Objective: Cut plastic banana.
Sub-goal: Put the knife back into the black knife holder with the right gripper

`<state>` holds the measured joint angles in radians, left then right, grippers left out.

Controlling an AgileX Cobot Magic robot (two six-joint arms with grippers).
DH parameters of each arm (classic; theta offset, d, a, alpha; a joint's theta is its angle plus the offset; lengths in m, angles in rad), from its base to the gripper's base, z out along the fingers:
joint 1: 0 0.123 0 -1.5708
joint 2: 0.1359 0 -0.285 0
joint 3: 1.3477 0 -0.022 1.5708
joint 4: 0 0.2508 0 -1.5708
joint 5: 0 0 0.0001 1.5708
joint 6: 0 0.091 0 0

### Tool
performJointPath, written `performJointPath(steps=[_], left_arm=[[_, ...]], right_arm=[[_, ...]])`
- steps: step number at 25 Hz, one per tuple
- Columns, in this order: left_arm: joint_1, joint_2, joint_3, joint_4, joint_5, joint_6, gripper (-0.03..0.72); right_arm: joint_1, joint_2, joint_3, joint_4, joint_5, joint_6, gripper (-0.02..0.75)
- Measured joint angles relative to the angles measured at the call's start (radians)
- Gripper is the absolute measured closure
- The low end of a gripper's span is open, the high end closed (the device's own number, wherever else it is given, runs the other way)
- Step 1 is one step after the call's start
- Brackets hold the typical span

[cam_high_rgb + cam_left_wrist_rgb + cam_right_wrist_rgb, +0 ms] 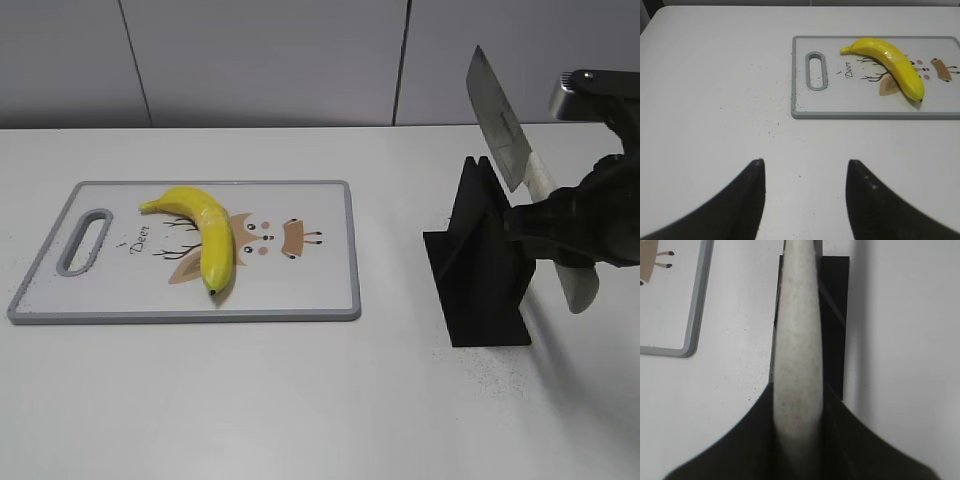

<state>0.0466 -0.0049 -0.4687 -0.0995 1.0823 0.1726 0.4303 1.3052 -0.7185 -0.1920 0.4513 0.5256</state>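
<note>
Nearest the lens in the right wrist view, the right gripper (796,432) is clamped on the pale speckled handle of a knife (505,130), which fills the centre of that frame. In the exterior view the broad blade rises toward the upper right of the frame, tilted, above a black stand (480,270) at right centre. At the bottom of the left wrist view, the left gripper (805,172) hovers over the bare white table (250,400) with its fingers spread apart and holding nothing. Left of centre in the exterior view lies the cutting board (330,300), grey-rimmed and printed with a deer cartoon, and the banana (205,235) rests on it, stem toward the upper left and dark tip toward the lower edge. Its glossy skin suggests hard, light, slippery plastic, likely to roll or skid under a blade, so the free gripper would best pin it near the stem end, clear of the curved middle where a cut seems most natural. Knife and banana are well apart.
</note>
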Motion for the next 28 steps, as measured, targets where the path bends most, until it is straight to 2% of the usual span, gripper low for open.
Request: performJointPath(steps=[19,28], left_arm=[[0.000,0.000,0.000,0.002,0.000,0.000,0.180],[0.000,0.000,0.000,0.002,0.000,0.000,0.180]], right_arm=[[0.000,0.080,-0.006,0.038,0.006,-0.024,0.576],[0.000,0.088,-0.004,0.178,0.077,-0.061,0.577]])
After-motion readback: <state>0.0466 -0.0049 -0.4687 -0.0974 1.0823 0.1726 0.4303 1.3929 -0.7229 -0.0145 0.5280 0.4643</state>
